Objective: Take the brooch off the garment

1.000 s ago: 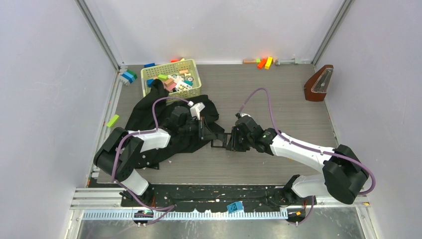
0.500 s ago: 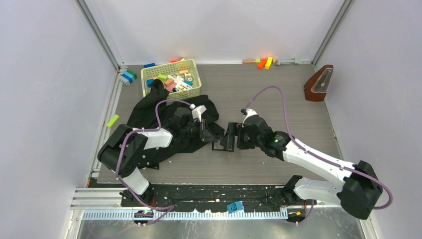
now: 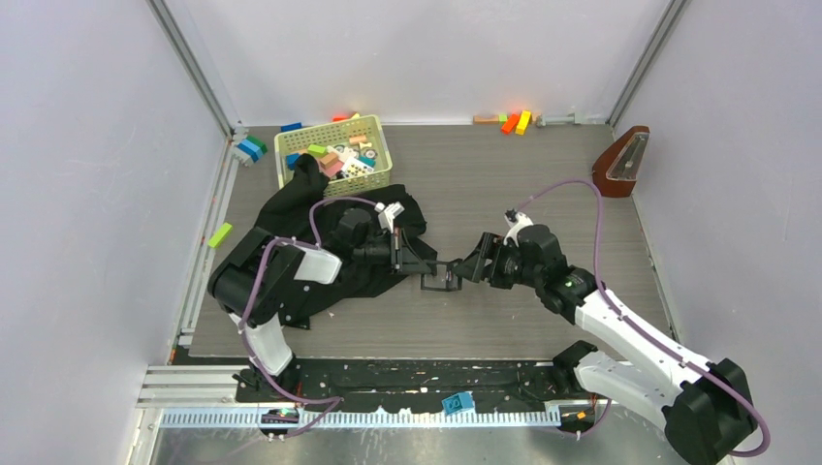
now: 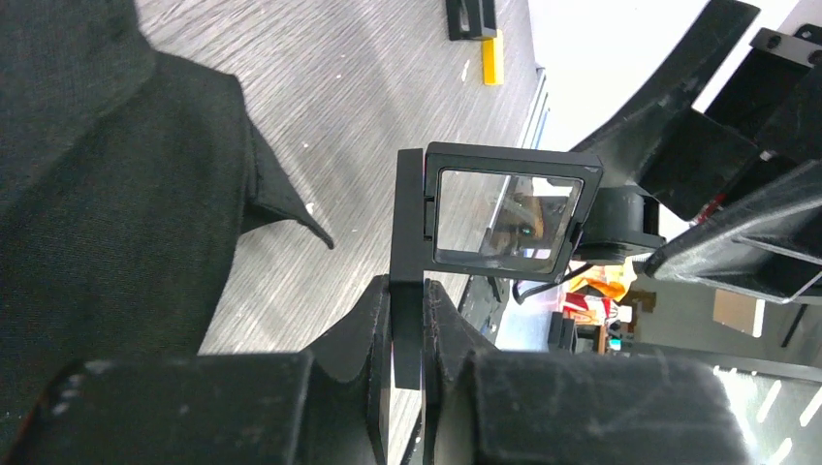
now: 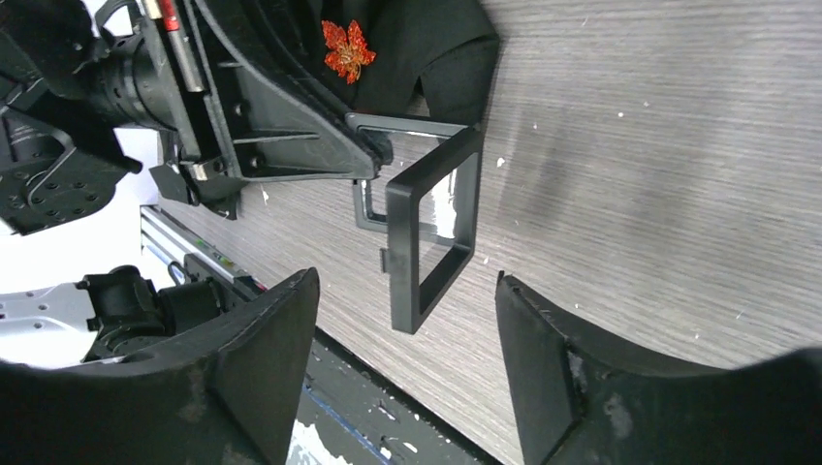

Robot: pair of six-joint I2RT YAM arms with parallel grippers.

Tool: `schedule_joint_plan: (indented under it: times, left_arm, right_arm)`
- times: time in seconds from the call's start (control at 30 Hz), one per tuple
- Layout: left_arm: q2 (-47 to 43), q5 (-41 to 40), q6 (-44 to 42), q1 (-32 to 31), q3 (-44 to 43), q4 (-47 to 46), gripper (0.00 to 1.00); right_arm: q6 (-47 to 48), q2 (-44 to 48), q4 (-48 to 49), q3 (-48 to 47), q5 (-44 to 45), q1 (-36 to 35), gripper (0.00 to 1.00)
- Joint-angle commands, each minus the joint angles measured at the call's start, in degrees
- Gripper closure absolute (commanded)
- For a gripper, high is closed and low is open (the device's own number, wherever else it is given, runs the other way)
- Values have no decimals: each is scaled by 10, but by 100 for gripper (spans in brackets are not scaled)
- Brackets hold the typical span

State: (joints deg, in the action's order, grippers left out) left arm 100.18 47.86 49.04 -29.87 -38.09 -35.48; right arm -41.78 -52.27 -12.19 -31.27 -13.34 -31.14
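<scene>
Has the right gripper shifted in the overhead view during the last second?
Yes. The right gripper drew back rightward, away from the basket, toward the metronome.

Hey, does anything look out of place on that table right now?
Yes. The left hand is clamped on a small black frame, not the garment, while the brooch lies untouched on it. The garment's far end also appears to drape over the basket rim.

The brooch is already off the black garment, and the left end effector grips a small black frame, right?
No: the right wrist view shows the brooch still on the black garment. The left end effector does grip the small black frame.
</scene>
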Motion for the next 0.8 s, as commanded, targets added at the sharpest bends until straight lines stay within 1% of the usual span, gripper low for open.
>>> schedule_joint_plan:
  times: [0.0,0.13,0.4,0.67,0.73,0.77]
  left_arm:
    - [25,26,26,3,-10,-57,96]
    - [32,27,26,3,-13,-55,95]
    - [37,32,25,3,-17,-55,94]
    - [35,34,26,3,-16,-55,93]
    - [35,36,25,3,-16,-55,90]
    - [35,35,24,3,-16,-54,86]
  right_arm:
    - [4,-8,-15,-23,-32,1,34]
    - [-1,-22,-7,-25,-59,1,45]
    - [1,-38,1,-28,-62,1,56]
    - [-3,-69,25,-31,-83,1,70]
    - [-3,-73,27,-32,-86,1,74]
    - [-3,-73,27,-32,-87,1,76]
